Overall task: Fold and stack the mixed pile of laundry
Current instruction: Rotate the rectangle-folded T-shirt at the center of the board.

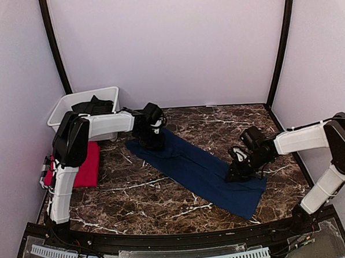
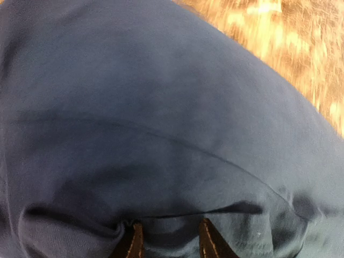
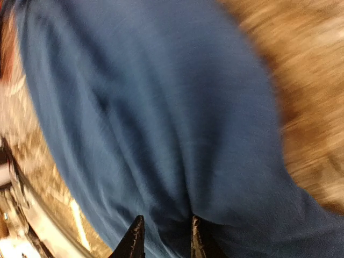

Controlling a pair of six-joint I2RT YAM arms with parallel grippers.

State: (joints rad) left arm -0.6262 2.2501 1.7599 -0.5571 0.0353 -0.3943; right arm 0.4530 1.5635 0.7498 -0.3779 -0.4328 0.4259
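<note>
The navy blue T-shirt [image 1: 198, 171] is laid out as a long folded band on the marble table [image 1: 147, 194], running on a slant from its near right end to its far left end. At the near right end of that band the right gripper [image 1: 234, 174] is set down on the cloth. In the right wrist view its two dark fingers [image 3: 134, 242] are seen only narrowly apart, with a ridge of the blue cloth gathered and pinched between them. At the far left end of the band the left gripper [image 1: 153, 144] is pressed onto the cloth in the same way. In the left wrist view its fingers [image 2: 207, 242] are seen close together, and a puckered fold of the blue cloth is caught between them. To the left of the band, well apart from it, the red T-shirt [image 1: 87, 165] is lain folded at the table's edge, partly hidden behind the left arm. Beyond the far left end of the band a white bin [image 1: 110, 93] is placed, and a dark garment [image 1: 93, 105] is heaped inside it.
</note>
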